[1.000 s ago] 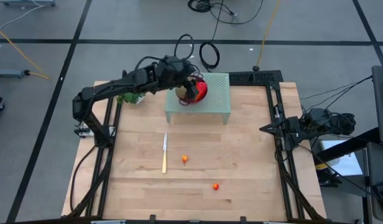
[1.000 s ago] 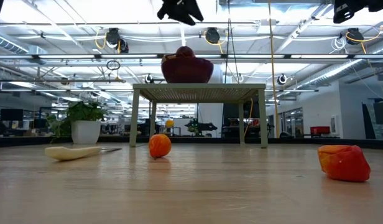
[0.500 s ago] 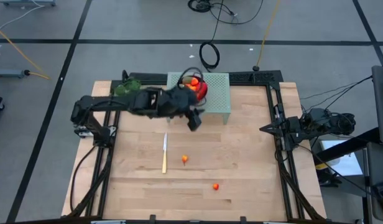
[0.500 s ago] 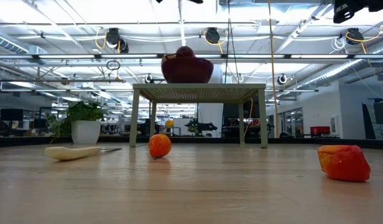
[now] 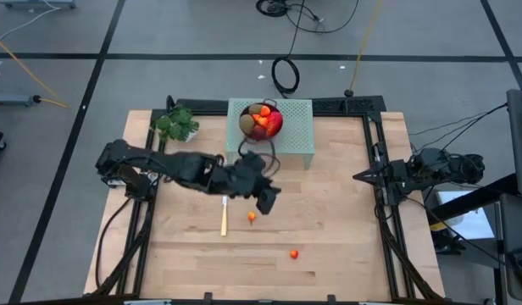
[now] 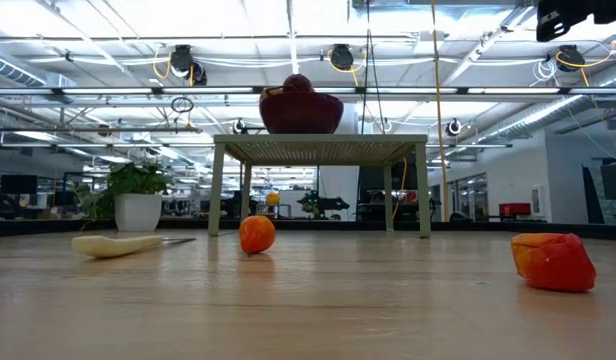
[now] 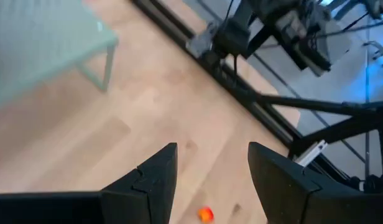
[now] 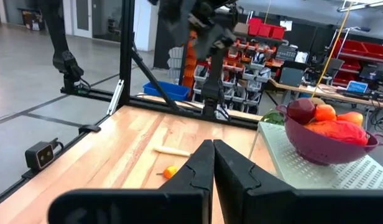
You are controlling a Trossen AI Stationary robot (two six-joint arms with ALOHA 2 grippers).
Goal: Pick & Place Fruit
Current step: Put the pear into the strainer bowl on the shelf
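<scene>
Left end effector (image 5: 266, 202) hangs out over the middle of the wooden worktop (image 5: 337, 246), its two dark fingers (image 7: 155, 177) parted with nothing between them, only bare wood and a tiny orange-red fruit (image 7: 206, 214) below. From above, that end effector sits just beside the blade end of the yellow-handled knife (image 5: 224, 210), with one small orange-red fruit (image 5: 252, 217) close by and a second one (image 5: 294, 253) lying well apart toward the near edge. Most of the fruit is piled in the dark red bowl (image 5: 263, 122), which stands on the pale green perforated stand (image 5: 293, 140) at the back of the worktop; a red ball (image 8: 301, 110) and orange pieces peek over its rim. A leafy green plant (image 5: 177, 124) sits beside the stand on the left arm's side. The right end effector (image 8: 212, 163) waits off at the right edge, fingers pressed together and empty. At table height, the knife handle (image 6: 116, 245) lies in front of the potted plant (image 6: 136, 194).
</scene>
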